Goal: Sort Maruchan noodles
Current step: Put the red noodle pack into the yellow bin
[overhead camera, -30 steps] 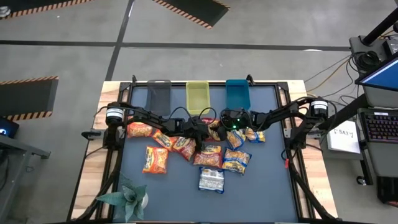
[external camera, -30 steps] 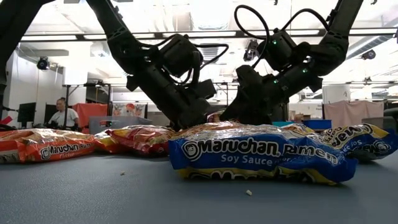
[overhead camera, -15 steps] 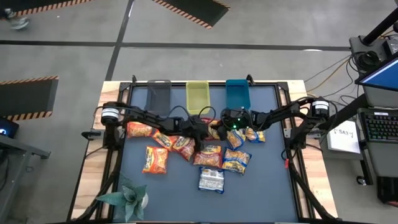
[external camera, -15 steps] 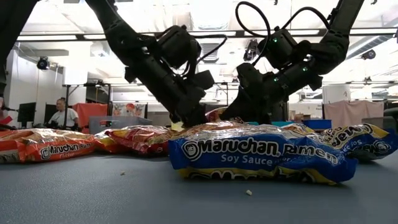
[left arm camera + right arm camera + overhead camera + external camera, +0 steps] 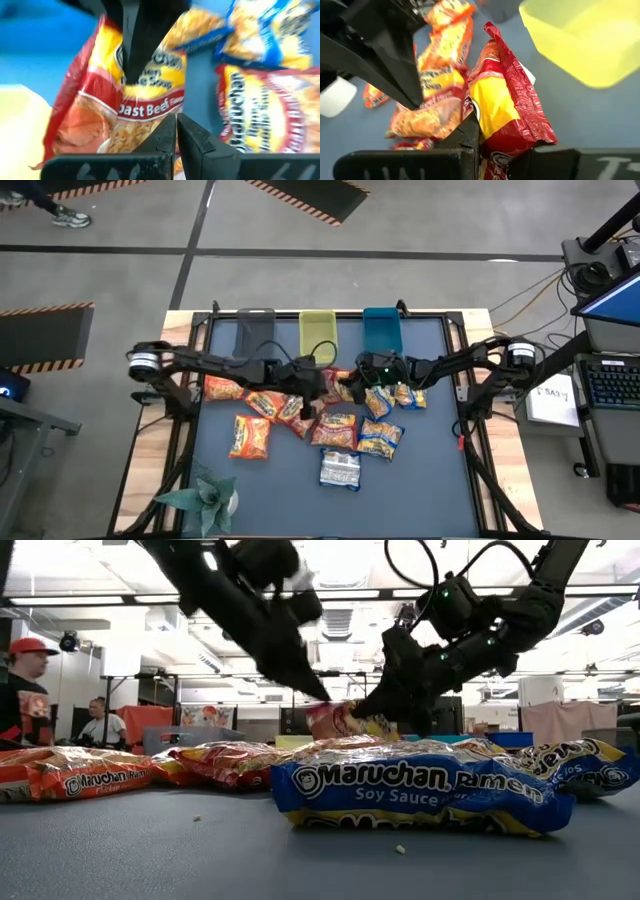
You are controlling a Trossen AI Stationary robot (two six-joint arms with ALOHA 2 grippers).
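Here the right gripper (image 5: pixel 492 142) pinches a red noodle packet (image 5: pixel 507 107) clear of the table.

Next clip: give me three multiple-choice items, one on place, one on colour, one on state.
1. Where do the bins stand?
A. table's far edge
B. beside the plant
C. on the floor

2. Middle bin's colour?
A. grey
B. yellow
C. blue

3. The right claw is:
A. open, empty
B. out of view
C. shut on the red packet

Key: A, grey bin, yellow bin and blue bin line the far edge; B, yellow sits between the others; C, the right claw pinches the red packet, lifted off the table.
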